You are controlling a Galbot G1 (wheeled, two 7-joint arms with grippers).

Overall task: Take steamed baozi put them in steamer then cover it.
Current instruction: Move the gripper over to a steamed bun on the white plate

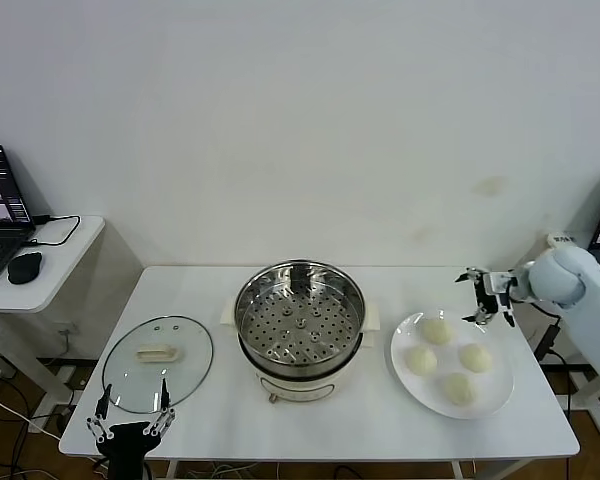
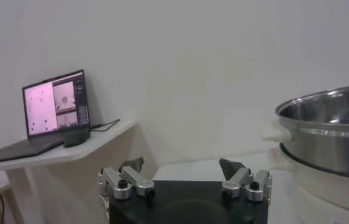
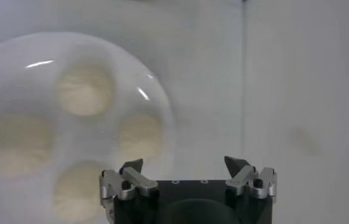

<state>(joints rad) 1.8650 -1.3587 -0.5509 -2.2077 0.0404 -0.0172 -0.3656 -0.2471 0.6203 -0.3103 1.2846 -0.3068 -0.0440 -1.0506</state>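
Nothing has been loaded yet, judging by the bare perforated tray: the steamer [image 1: 299,328] stands open at the middle of the worktop [image 1: 210,410], and all four steamed baozi [image 1: 447,358] sit on the white plate [image 1: 496,395] just beside it on the robot's right. The cover [image 1: 158,362] lies flat on the worktop on the steamer's other side, handle up, apart from the pot. The right claw [image 1: 487,296] hangs above the far edge of the plate with its fingers spread apart and holding nothing; its wrist view looks down on the buns from above. The left claw [image 1: 131,418] waits high above the near edge of the worktop, just in front of the cover, also spread and empty. The first pick looks like the step in hand, and that is where trouble could start — the buns are soft and smooth, so a hard squeeze would dent or tear one, while a shallow grip could let it slip and roll off the plate. They lie close together, so a finger coming down between two may nudge a neighbour toward the rim. The steamer's wall stands taller than the plate, so a low carry could knock a bun against the metal edge. Later, the glass cover on the worktop could slide when gripped by its handle.
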